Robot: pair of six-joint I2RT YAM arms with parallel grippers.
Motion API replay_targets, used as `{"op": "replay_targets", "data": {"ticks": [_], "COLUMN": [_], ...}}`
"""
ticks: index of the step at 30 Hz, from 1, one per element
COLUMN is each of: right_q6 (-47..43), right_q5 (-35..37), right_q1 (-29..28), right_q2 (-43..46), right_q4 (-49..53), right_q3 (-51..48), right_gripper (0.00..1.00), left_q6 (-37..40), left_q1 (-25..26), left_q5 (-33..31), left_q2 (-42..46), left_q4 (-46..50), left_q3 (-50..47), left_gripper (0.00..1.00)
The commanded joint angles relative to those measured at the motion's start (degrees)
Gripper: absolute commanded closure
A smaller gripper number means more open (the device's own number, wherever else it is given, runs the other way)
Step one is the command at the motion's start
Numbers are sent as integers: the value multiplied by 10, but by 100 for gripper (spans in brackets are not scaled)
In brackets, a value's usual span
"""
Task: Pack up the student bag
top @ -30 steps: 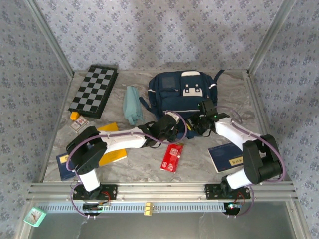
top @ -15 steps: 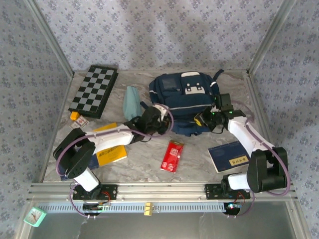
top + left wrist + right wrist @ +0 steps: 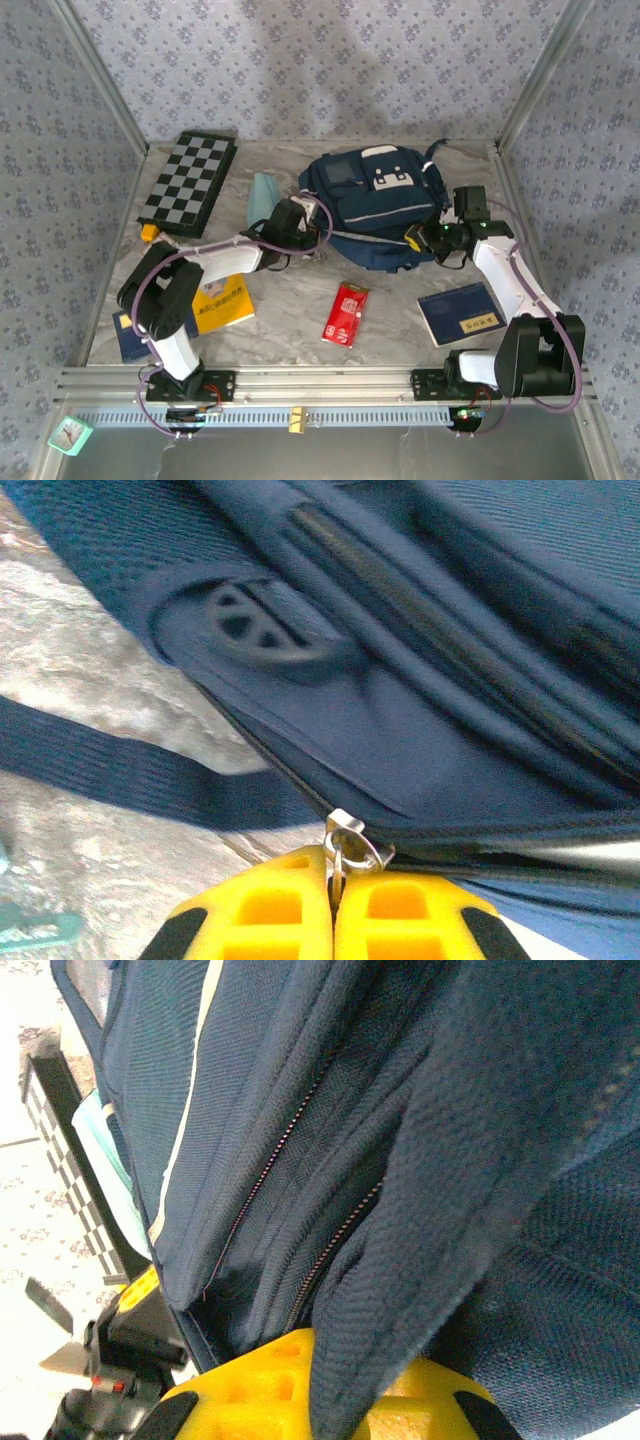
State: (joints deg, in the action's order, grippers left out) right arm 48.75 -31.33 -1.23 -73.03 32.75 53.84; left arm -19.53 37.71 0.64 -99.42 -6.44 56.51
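far on table (image 3: 400, 305), at 1 o'clock, sits student bag (image 3: 375, 215); left gripper (image 3: 333, 882), pinching zip pull (image 3: 352, 842), has slid toward 9 o'clock in last sec, while right gripper (image 3: 330, 1365) clamps bag fabric at 3 o'clock. zip prob opening for packing.

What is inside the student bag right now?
The inside is covered: the student bag shows navy fabric and zipper lines on its outside. The left tool pinches the metal zipper pull at its edge.
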Motion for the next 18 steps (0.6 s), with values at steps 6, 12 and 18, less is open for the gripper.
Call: {"op": "replay_targets", "data": {"ticks": [6,12,18], "right_q6": [-55,-15,22], "right_q5": [-13,1,59], "right_q1": [19,12,-42], "right_q2": [24,24,-12], "right_q4": [32,-21,-101], "right_q3": [23,8,1], "right_gripper": [100,100,100], "left_q6": [-21,-36,-44], "left_q1": [-62,-79,-80], "left_q5": [-82,-56,-43], "left_q2": [-68,-125,-131], "left_q4": [30,56,62], "left_q3": [83,166,184], "left_gripper": [100,100,100]}}
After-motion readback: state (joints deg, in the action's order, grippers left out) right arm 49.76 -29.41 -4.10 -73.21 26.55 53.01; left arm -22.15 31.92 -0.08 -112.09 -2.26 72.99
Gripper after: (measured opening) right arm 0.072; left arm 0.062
